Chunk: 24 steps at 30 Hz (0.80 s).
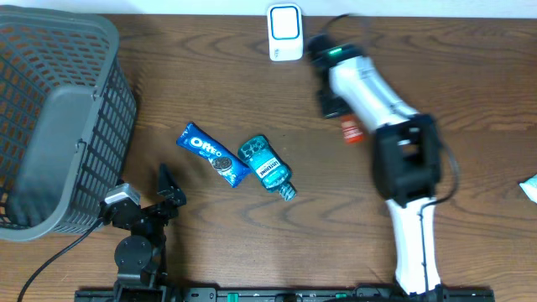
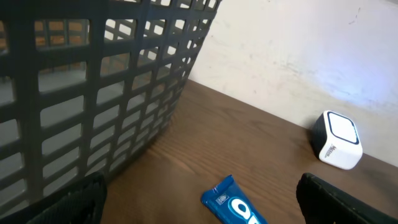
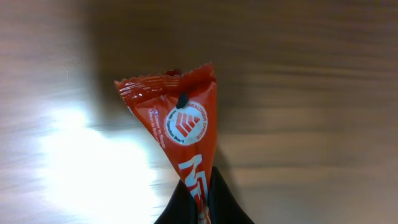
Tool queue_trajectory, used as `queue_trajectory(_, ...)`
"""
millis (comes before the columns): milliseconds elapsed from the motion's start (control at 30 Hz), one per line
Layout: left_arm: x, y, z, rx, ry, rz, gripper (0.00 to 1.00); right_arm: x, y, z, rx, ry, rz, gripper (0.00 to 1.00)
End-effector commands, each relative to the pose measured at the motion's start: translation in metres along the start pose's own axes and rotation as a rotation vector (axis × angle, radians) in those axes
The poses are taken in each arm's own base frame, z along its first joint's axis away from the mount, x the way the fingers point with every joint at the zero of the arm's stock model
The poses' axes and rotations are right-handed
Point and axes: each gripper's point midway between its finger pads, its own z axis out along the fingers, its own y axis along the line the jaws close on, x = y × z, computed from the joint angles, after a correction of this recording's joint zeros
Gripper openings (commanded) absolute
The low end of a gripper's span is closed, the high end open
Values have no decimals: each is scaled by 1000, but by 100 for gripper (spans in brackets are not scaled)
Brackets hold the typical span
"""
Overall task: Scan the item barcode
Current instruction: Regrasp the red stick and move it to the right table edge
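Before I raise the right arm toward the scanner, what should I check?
1. Right fingers shut on the red packet: ok, pinching its lower end.
2. Barcode side facing out: cannot tell, only the logo face shows.
3. White scanner standing at the far edge of the table: ok.
4. Oreo pack and mouthwash bottle apart from the right arm: ok.
5. Left fingers open, idle beside the basket: ok.
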Motion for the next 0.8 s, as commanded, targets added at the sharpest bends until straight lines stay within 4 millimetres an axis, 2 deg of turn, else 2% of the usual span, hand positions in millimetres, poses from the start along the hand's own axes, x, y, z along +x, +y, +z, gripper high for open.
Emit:
queue_trajectory(0,15,6,2,-17,37,17,98,-8,-137,-21,279,-62,238,1)
queue_trajectory(67,15,6,2,-17,37,17,98,0,-181,-10,337,-35,313,1)
queue_trajectory(133,15,6,2,-17,37,17,98,13,-225,9,346,8,410,1)
queue_trajectory(333,15,6,2,-17,37,17,98,51,-310,48,348,82,618,1)
queue_trajectory(433,15,6,2,-17,37,17,98,71,-346,60,348,95,714,1)
queue_trajectory(500,15,6,2,-17,37,17,98,82,-364,68,312,99,777,1)
queue_trajectory(633,15,6,2,-17,37,17,98,99,-373,81,189,118,858,1)
queue_trajectory(667,15,6,2,-17,37,17,98,101,-372,83,148,118,874,16)
queue_trajectory(700,15,6,2,-17,37,17,98,102,-371,84,117,119,885,38)
queue_trajectory(733,15,6,2,-17,37,17,98,103,-370,84,88,121,887,74)
queue_trajectory(767,15,6,2,-17,37,17,98,102,-366,81,46,116,893,97)
